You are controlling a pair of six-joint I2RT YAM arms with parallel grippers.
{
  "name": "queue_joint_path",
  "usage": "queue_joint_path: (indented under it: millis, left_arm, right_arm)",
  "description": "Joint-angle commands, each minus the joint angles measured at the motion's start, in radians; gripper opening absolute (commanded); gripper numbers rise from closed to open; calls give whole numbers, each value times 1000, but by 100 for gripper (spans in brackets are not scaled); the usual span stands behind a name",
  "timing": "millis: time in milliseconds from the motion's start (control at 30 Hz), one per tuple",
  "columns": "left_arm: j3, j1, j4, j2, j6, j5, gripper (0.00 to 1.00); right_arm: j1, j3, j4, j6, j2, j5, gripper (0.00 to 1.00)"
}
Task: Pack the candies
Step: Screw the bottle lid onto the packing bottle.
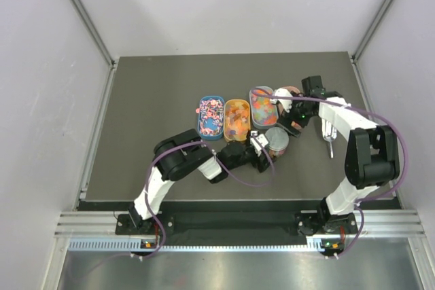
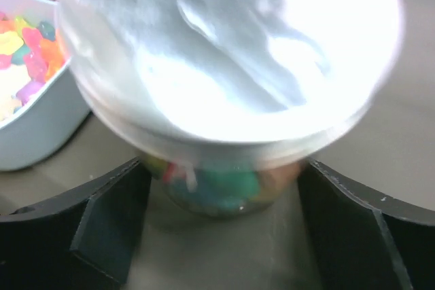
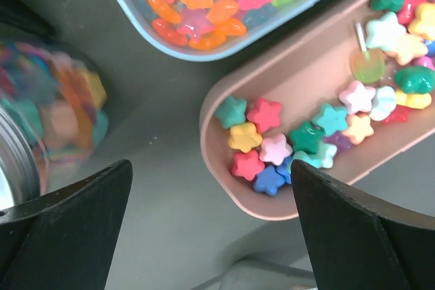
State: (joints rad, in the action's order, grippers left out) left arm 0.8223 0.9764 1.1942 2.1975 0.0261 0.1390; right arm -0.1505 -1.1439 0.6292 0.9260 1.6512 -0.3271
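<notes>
Two arms [image 1: 183, 161] bend inward over the counter's [image 1: 149, 100] middle, beside candies [image 1: 211, 117] in oval trays [image 1: 199, 110]. Wrist views: the left gripper [image 2: 223, 168] spread around a candy-filled lidded jar [image 2: 231, 66]; the right gripper [image 3: 211, 168] gaping wide above star candies [image 3: 272, 147] in a pink tray [image 3: 309, 76].

The table [image 1: 156, 100] was viewed from a fixed camera set high above and behind the arms [image 1: 367, 154], tilted down and forward, with the bases [image 1: 132, 222] at its bottom edge. The left wrist view was taken very near the jar [image 2: 217, 191], slightly from above; the lid [image 2: 231, 45] was blurred, perhaps by closeness. The right wrist view was pointed down, close over the pink tray [image 3: 306, 76]. The jar and the sweets [image 2: 24, 52] in the pale blue tray [image 2: 41, 137] were shared by all three views.
</notes>
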Motion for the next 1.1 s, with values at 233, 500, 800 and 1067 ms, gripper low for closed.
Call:
queue_joint_path:
  millis: [233,500,800,1067]
  left_arm:
    - [-72,45,-383,123,69,-45,95]
    - [-152,50,-318,70,57,-71,94]
    - [-227,87,-194,13,78,-81,95]
    - [-189,102,-156,80,77,-105,97]
  right_arm:
    - [-69,18,-5,-24,13,33,100]
    - [-70,12,-26,-44,51,140,100]
    - [-70,-10,-34,-65,65,203,100]
    - [-78,26,1,-59,59,209,100]
